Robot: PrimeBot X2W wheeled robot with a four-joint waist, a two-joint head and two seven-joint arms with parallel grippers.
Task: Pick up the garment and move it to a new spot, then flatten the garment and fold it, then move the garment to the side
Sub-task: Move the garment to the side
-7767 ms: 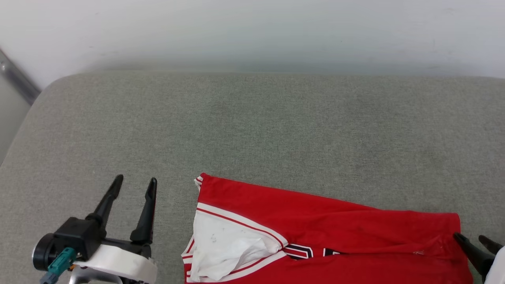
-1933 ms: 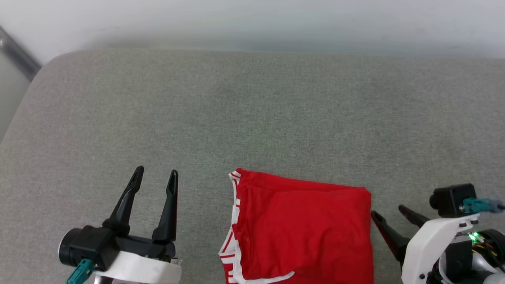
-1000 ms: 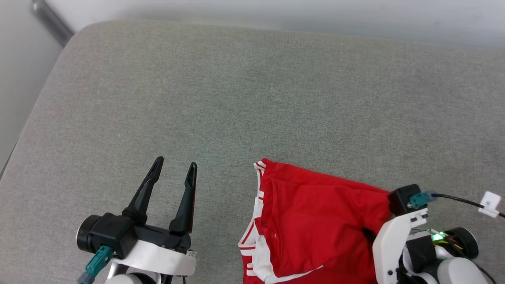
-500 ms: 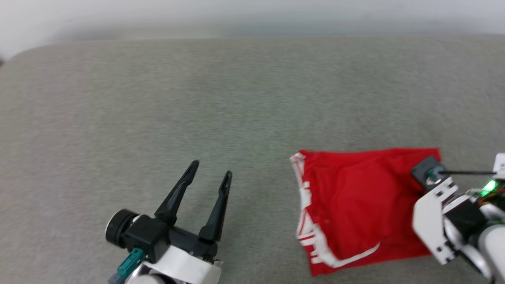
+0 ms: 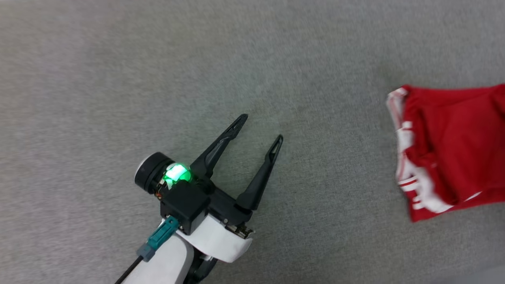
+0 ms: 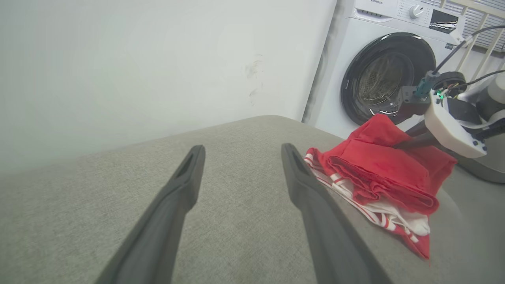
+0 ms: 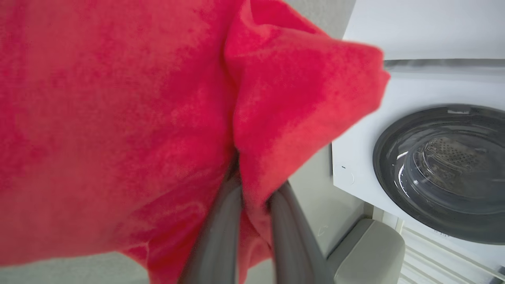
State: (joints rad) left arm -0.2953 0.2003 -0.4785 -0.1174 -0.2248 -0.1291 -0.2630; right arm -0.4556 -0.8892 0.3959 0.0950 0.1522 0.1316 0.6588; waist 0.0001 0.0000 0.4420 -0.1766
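Our right gripper (image 7: 254,189) had just pinched shut on the folded red-and-white jersey garment (image 5: 453,150), right edge of frame on the grey fabric cushion (image 5: 118,79) — the sideways move, we judged, begun; left gripper (image 5: 260,127) gaped empty.

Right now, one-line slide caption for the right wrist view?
Right gripper pinched shut on a fold of the red jersey garment, white front-loading washing machine beyond.
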